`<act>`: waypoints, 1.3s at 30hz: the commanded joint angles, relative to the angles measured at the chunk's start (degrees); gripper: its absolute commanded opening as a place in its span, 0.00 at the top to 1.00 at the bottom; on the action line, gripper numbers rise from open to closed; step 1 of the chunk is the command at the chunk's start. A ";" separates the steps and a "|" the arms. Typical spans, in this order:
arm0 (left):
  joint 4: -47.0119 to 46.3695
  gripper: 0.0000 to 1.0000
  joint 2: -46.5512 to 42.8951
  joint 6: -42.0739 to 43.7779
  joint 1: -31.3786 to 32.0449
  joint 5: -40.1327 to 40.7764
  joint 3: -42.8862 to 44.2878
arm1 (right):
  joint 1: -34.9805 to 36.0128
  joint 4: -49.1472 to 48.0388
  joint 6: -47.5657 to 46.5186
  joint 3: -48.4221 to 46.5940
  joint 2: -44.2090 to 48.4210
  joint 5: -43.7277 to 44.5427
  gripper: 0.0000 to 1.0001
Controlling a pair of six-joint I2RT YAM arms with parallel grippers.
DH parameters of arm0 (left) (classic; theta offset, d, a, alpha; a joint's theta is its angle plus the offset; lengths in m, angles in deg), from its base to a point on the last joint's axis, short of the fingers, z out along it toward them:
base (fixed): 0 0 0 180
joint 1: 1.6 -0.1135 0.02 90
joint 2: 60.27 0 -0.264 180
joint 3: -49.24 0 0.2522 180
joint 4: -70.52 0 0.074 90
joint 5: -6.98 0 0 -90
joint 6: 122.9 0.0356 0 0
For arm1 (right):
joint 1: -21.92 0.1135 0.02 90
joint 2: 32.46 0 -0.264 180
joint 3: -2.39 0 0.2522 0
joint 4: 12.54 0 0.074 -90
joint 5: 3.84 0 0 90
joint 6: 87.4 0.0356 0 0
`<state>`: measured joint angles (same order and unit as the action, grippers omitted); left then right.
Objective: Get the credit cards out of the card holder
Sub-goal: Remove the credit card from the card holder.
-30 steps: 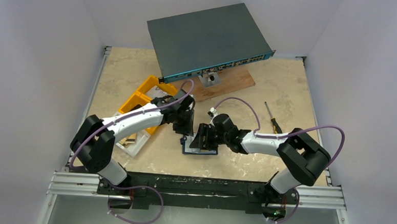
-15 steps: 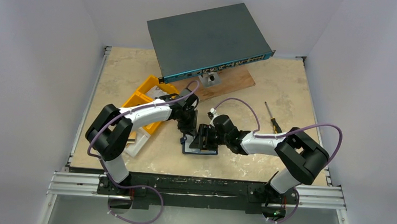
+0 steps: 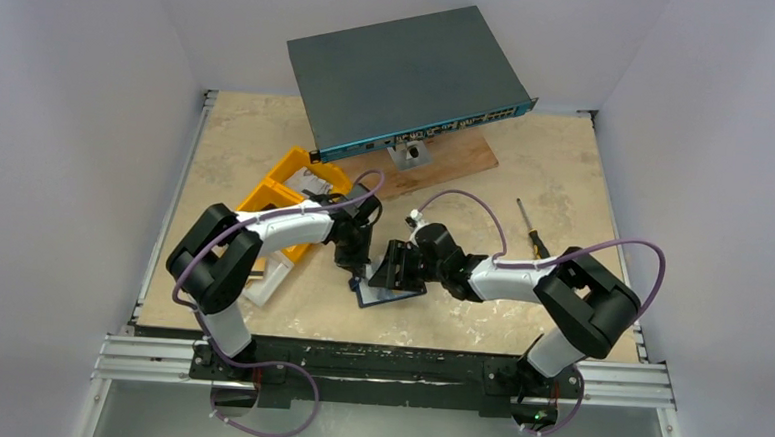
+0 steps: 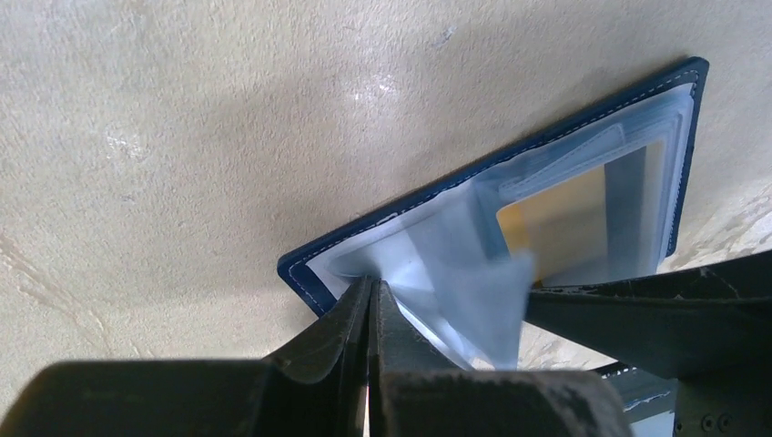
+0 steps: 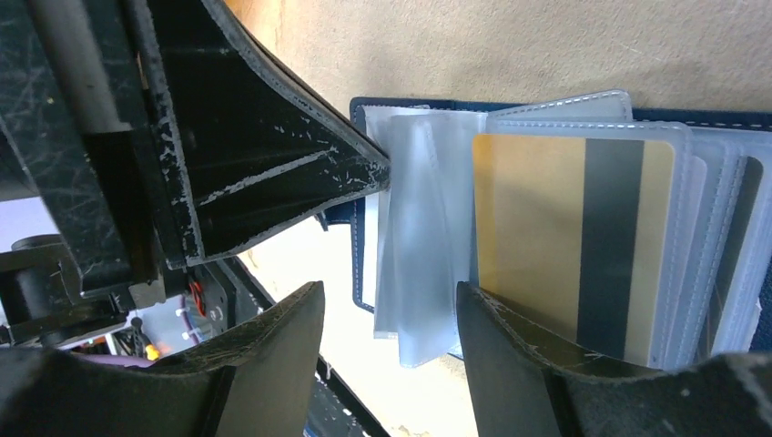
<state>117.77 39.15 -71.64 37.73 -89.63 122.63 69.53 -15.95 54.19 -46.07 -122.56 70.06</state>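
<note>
1. My left gripper [image 4: 369,296] is clamped fully together. Its tips sit at the left corner of the card holder [image 3: 389,295], right on the edge of a clear sleeve [image 5: 414,273]. I cannot tell whether the sleeve is actually pinched between them.
2. My right gripper [image 5: 390,289] stands partly apart, its fingers straddling that loose, raised sleeve and gripping nothing.
3. The card holder lies open on the table [image 3: 526,166], near the middle and between both grippers, with its sleeves fanned out.
4. A gold credit card [image 5: 533,237] with a black stripe sits inside a sleeve just beside the raised one.
5. Farther out I see yellow bins [image 3: 280,183] to the left, a grey network switch [image 3: 406,74] and a wooden board [image 3: 457,157] at the far side, and a screwdriver [image 3: 531,231] to the right.
</note>
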 commanded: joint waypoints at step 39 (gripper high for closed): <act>-9.01 0.92 -0.45 -6.94 -1.83 -12.07 -1.76 | 1.07 -14.68 4.08 -0.90 -5.23 -4.30 0.41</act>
<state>113.34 35.72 -74.70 35.68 -98.02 122.94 70.30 -30.68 59.55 -46.18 -130.65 63.92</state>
